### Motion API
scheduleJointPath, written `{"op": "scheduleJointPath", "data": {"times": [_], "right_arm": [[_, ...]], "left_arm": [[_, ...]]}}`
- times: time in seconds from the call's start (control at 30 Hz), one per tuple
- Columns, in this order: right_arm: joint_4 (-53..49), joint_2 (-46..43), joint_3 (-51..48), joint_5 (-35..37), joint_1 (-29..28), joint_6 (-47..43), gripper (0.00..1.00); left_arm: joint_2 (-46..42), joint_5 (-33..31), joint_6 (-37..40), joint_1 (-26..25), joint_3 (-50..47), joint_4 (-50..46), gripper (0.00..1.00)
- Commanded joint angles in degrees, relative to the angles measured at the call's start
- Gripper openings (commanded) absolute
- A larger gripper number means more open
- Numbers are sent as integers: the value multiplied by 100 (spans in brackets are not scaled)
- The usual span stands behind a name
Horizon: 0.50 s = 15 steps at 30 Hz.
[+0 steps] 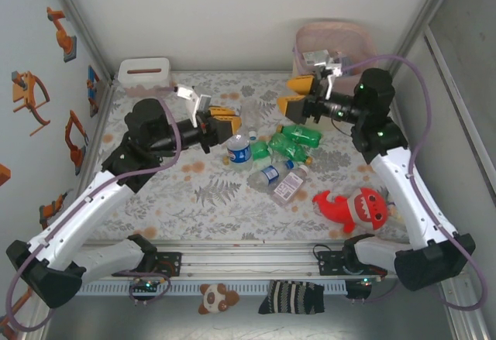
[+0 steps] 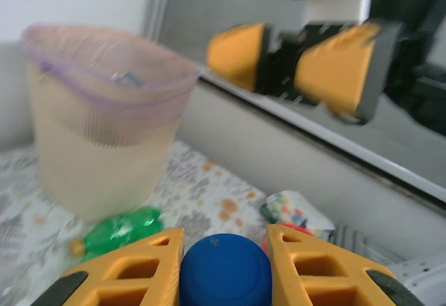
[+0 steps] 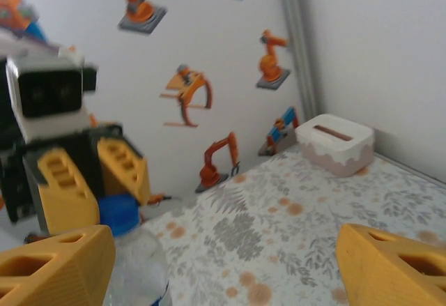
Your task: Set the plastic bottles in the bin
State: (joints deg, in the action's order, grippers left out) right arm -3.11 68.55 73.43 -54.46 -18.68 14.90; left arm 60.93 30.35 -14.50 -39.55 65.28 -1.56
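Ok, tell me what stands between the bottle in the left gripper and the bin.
The open right gripper hangs between the left gripper, shut on the blue-capped bottle, and the bin. In the left wrist view it sits right of the bin.

I see red plush shark [image 1: 355, 207] on counter [image 1: 209, 200] near-right, white slotted box [image 1: 144, 76] far-left corner, striped sock [image 1: 291, 297] and small plush toy [image 1: 211, 297] off the near edge.

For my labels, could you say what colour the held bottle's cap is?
Blue cap, clearest in the left wrist view.
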Motion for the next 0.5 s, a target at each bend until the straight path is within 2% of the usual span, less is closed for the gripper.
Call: {"op": "scheduleJointPath", "data": {"times": [0.0, 0.23, 0.47], "right_arm": [[-789, -83, 223, -413, -371, -1224, 83], [-1556, -121, 440, -432, -1118, -2215, 85], [-1760, 56, 645, -648, -1530, -2378, 85]], "left_arm": [[-125, 886, 282, 28, 282, 656, 10], [-93, 1595, 139, 34, 464, 1458, 9], [90, 2227, -122, 11, 775, 1757, 9]]}}
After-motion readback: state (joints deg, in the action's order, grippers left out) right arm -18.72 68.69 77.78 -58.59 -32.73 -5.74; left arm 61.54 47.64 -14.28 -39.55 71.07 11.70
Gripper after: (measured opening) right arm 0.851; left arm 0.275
